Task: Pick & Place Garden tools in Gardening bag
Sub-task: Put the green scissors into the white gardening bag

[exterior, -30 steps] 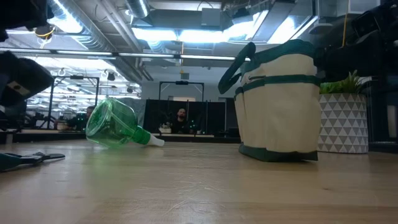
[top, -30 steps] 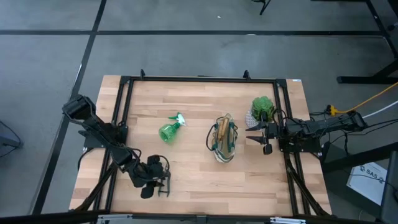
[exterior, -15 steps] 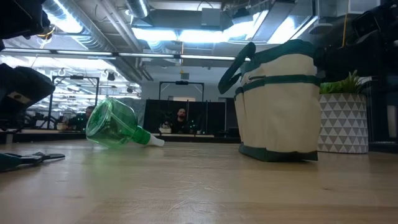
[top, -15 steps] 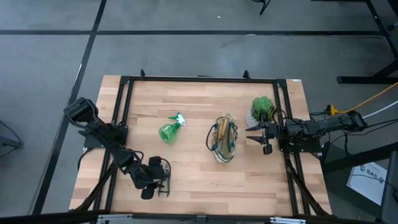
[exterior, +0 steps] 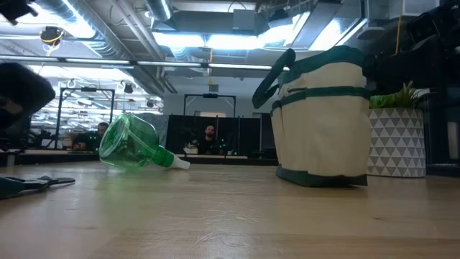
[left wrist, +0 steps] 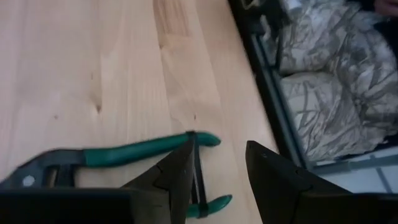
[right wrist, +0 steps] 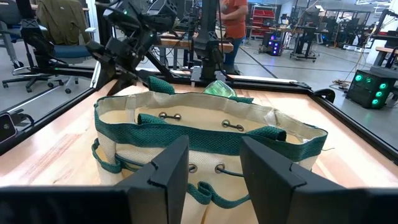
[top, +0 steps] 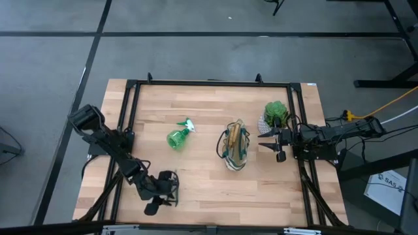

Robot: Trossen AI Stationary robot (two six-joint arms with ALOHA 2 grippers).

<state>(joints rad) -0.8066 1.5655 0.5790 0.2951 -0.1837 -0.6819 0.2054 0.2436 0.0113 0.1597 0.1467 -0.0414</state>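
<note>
Beige fabric with dark green trim marks the gardening bag (top: 234, 149), standing just right of centre on the pale wooden table (top: 209, 104) in the high view, with wooden tool handles showing in its mouth; a green translucent spray bottle (top: 178, 135) lies on its side at about nine o'clock from the bag, and a green plant in a white pot (top: 274, 115) sits at about two o'clock. Down at about seven o'clock from the bag, the left gripper (top: 171, 191) hangs over a dark tool near the table's front edge, while the right gripper (top: 272, 144) waits at three o'clock, just beside the bag. Across the low view, the bottle rests on the boards and the green-handled pruning shears (exterior: 32, 183) lie flat at the far left. From the left wrist view, the fingers stand apart with nothing between them, poised above the shears' green handles. From the right wrist view, that gripper's fingers likewise stand parted and empty, facing the bag's wall. Judging by this, the step in hand is picking up the shears; next, the left gripper would need to lower astride a handle and close.
</note>
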